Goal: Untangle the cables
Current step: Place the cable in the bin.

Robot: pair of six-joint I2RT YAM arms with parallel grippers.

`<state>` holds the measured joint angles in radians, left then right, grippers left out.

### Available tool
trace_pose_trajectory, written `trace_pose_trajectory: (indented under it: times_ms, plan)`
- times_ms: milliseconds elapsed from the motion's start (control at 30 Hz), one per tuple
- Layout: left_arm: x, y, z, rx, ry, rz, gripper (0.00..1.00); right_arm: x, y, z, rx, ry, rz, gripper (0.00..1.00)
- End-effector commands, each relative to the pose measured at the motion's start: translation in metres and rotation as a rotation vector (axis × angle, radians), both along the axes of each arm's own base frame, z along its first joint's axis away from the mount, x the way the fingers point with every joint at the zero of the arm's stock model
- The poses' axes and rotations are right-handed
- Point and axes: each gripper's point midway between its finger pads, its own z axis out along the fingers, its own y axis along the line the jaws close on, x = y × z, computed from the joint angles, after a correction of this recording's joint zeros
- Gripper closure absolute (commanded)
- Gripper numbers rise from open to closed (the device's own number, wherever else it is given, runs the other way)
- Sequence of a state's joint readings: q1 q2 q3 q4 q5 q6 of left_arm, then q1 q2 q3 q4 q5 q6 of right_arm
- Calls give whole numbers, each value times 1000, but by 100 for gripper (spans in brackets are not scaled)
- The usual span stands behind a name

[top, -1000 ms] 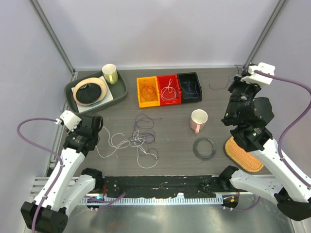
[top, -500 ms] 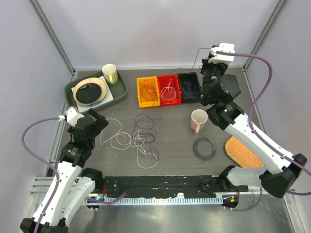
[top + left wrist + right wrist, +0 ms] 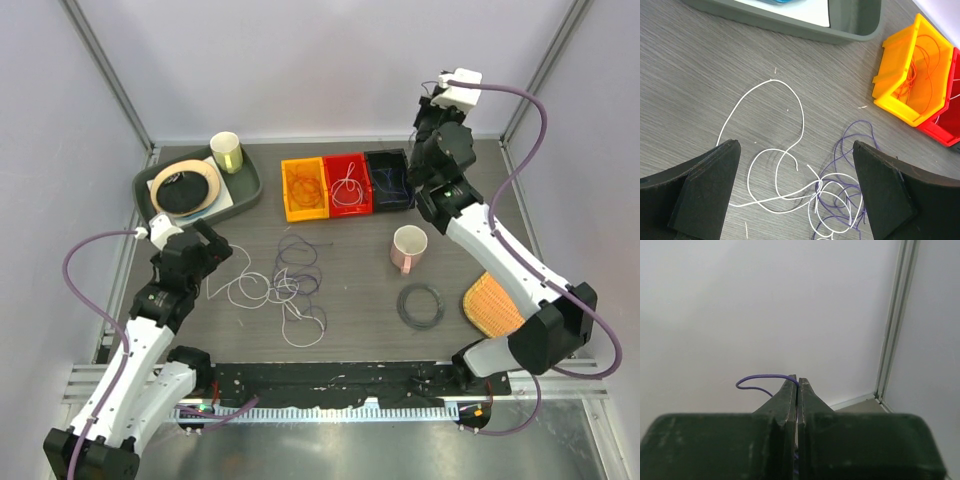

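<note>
Wide-open, empty left tool (image 3: 795,150) is held above white cables (image 3: 771,81) on the desk (image 3: 690,75); purple cable (image 3: 760,375) is pinched in closed right tool (image 3: 798,382).

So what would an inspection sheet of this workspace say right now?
Surface: grey wood-grain table.
Job's things: white and purple wires tangled mid-table; more lie in the orange bin, red bin and black bin.
Clutter: mug, black coil, orange pad, tray with cup.
Grippers: left gripper open over the wires; right gripper shut on a purple wire, raised.
Cables: lilac hoses loop off both arms.
Surroundings: white walls, metal posts.
</note>
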<state>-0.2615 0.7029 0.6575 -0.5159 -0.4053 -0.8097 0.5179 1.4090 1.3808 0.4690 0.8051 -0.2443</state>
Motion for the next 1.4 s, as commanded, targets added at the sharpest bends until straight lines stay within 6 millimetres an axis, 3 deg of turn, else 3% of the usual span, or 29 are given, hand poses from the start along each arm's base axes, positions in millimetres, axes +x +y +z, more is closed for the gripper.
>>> trace_pose_trajectory:
  times_ms: [0,267,667,833,1267,1367]
  plan:
    - [9,-5,8,-5,-37,-24,0,6,-14,27,108,-128,-17,99]
    - [9,-5,8,-3,-36,-26,0,39,-22,13,103,-107,-39,99]
    - [6,1,9,10,-36,-3,0,76,-13,-4,52,-85,-30,99]
    - [6,1,7,13,-30,-3,0,73,-11,-18,66,-75,-7,99]
    - [5,2,6,19,-23,1,0,75,-24,-7,-6,-75,-92,99]
    - [5,4,7,21,-24,7,0,71,-36,-2,-35,-81,-168,99]
